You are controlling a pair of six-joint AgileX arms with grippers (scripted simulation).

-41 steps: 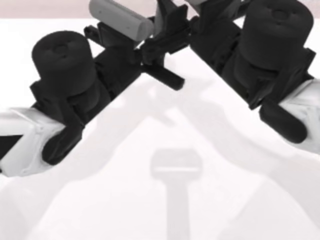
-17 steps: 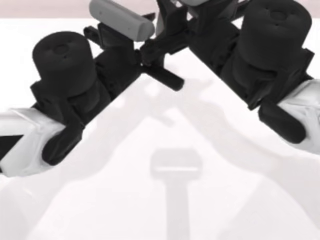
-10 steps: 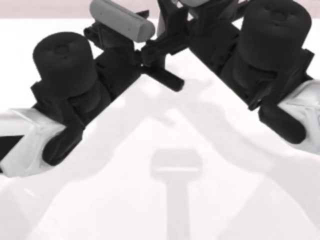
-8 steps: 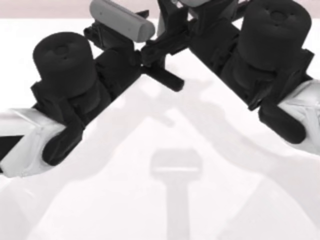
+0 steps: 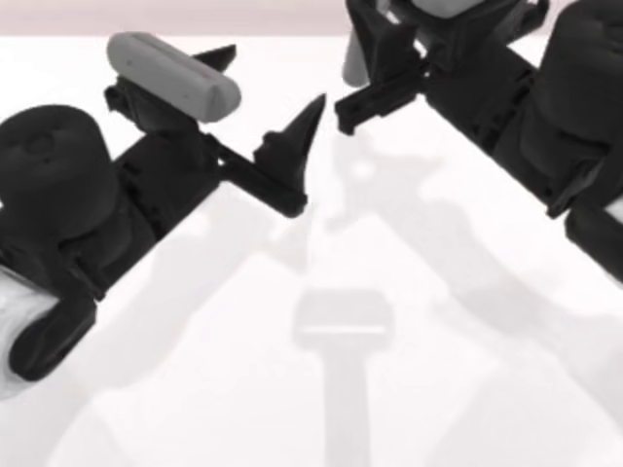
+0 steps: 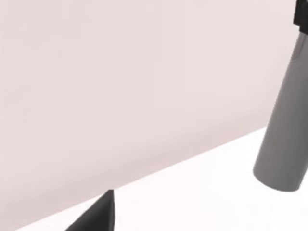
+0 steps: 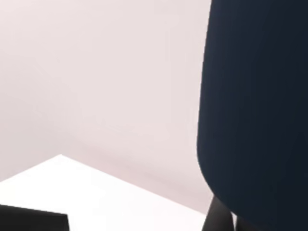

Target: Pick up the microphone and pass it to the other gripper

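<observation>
Microphone (image 6: 283, 130) head cut off; right gripper (image 5: 375, 83) fingers obscured.

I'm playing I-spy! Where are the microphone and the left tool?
microphone (image 6: 283, 120), left wrist view, on its grey handle.
left tool (image 5: 278, 71), top view, midway between its two pointed fingertips.

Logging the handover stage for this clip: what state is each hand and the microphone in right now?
Left hand: open, fingers spread, holding nothing, apart from the microphone.
Right hand: shut on the microphone, at the far edge of the table in the top view.
Microphone: off the table, held in the air by the right hand, grey handle end free, navy head close to the right wrist camera.
</observation>
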